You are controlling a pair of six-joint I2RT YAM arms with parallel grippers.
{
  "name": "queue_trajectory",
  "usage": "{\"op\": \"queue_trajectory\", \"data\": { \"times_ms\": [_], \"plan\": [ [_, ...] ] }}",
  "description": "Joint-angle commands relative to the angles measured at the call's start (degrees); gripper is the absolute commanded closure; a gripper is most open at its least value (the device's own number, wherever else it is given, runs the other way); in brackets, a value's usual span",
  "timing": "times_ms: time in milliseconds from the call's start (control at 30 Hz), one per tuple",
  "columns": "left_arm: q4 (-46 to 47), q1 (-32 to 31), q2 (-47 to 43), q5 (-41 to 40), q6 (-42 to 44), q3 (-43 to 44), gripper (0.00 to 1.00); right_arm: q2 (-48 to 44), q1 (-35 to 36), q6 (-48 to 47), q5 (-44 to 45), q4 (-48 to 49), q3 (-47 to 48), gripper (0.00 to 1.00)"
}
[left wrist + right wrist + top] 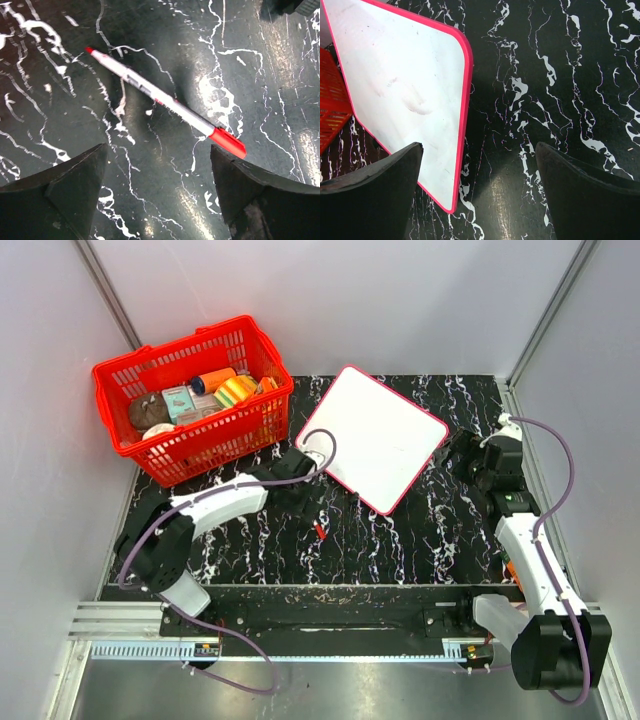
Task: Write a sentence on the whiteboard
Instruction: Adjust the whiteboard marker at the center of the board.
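The whiteboard (385,435) lies flat and turned like a diamond at the middle back of the black marble table; its pink-edged surface fills much of the left of the right wrist view. Its white face carries only faint smudges, and no sentence shows on it. A white marker with a red cap (165,100) lies slantwise on the table just ahead of my left gripper (159,152), which is open with nothing between its fingers. From above only the marker's red end (318,530) shows beside the left gripper (300,495). My right gripper (479,150) hangs open over the board's right edge (455,452).
A red basket (190,395) filled with several small items stands at the back left, close to the whiteboard's left corner; its side (330,105) shows at the left of the right wrist view. Grey walls close in the table on three sides.
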Motion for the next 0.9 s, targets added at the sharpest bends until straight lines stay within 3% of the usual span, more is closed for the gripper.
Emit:
{"op": "queue_trajectory", "data": {
  "times_ms": [0, 67, 200, 567, 867],
  "plan": [
    [-2.6, -2.7, 4.9, -3.9, 2.7, 4.4, 0.17, -0.9, 0.2, -1.2, -1.9, 0.3, 0.7, 0.00],
    [-3.9, -4.1, 6.9, -5.0, 3.1, 5.1, 0.28, -1.1, 0.2, -1.5, -1.9, 0.1, 0.7, 0.00],
    [-5.0, -6.3, 11.0, -7.5, 2.8, 5.9, 0.32, -1.1, 0.3, -1.4, -2.0, 0.3, 0.5, 0.00],
    [2.7, -10.3, 13.3, -1.6, -0.3, 4.9, 0.34, -1.4, 0.2, -1.5, -2.0, 0.3, 0.0, 0.00],
    [11.9, -11.1, 14.5, 1.0, -2.3, 6.9, 0.27, -1.8, 0.3, -1.8, -2.0, 0.3, -0.2, 0.00]
  ]
}}
